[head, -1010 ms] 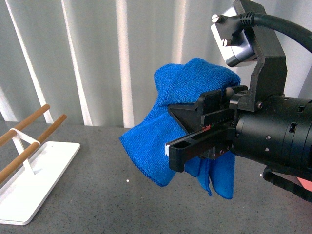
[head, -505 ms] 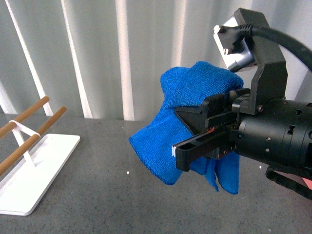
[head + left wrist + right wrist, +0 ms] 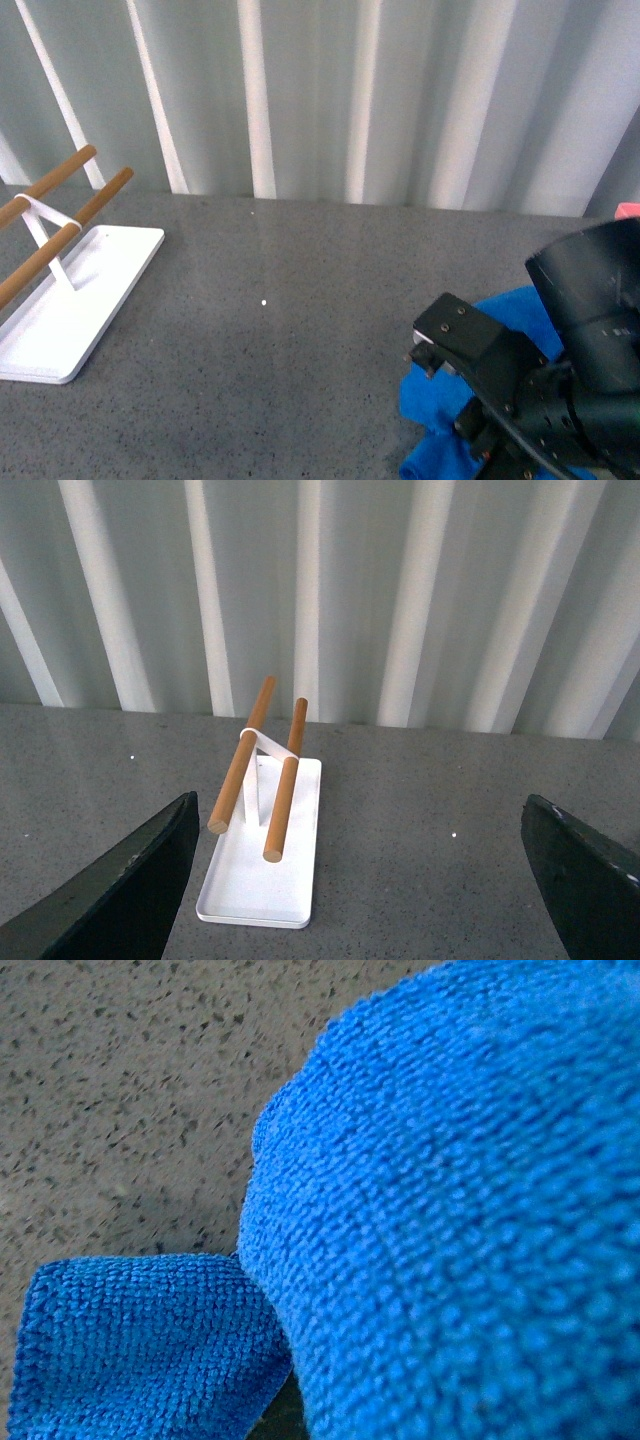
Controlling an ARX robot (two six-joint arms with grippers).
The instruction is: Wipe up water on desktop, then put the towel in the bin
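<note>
The blue towel (image 3: 432,398) lies bunched on the dark speckled desktop (image 3: 280,380) at the front right. My right arm (image 3: 570,370) reaches down over it, and the gripper is shut on the cloth with its fingers hidden. In the right wrist view the towel (image 3: 450,1210) fills most of the picture, with the desktop (image 3: 130,1080) close behind it. A sliver of the pink bin (image 3: 628,210) shows at the right edge. My left gripper (image 3: 355,900) hangs open above the desktop (image 3: 420,880) with nothing between its fingers (image 3: 120,890).
A flat white tray (image 3: 120,290) carrying two wooden rods (image 3: 60,215) stands at the left; it also lies ahead of the left gripper, tray (image 3: 300,880). A pale corrugated wall (image 3: 330,90) closes the back. A tiny white speck (image 3: 264,303) marks the middle of the desktop.
My right arm has dropped from mid-air to the desktop at the front right, taking the towel down with it. The cloth now rests on the surface instead of hanging.
</note>
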